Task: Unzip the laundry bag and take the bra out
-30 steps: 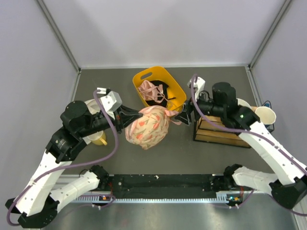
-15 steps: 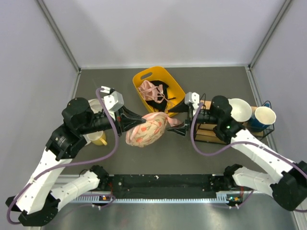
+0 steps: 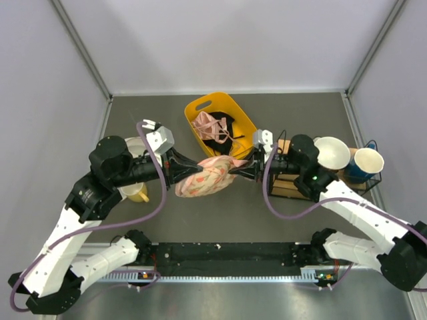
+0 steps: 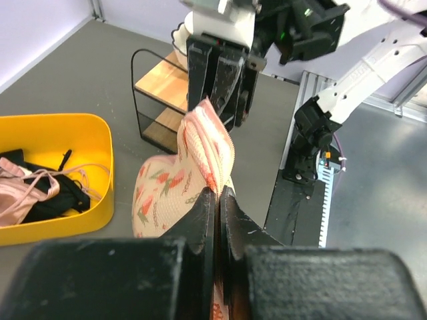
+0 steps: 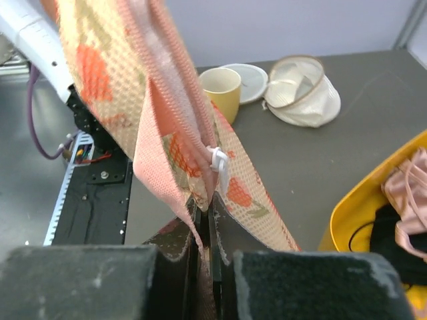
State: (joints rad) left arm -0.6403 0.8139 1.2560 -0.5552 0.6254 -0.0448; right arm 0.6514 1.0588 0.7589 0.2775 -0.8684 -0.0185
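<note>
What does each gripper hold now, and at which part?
Both hold the laundry bag. The left gripper pinches the fabric edge at one end. The right gripper pinches the opposite end at the pink zip edging, just below the white zip pull.

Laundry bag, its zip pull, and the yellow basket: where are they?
laundry bag (image 3: 203, 179): top view, printed middle.
zip pull (image 5: 219, 162): right wrist view, white tab.
yellow basket (image 4: 60, 223): left wrist view, front wall.
</note>
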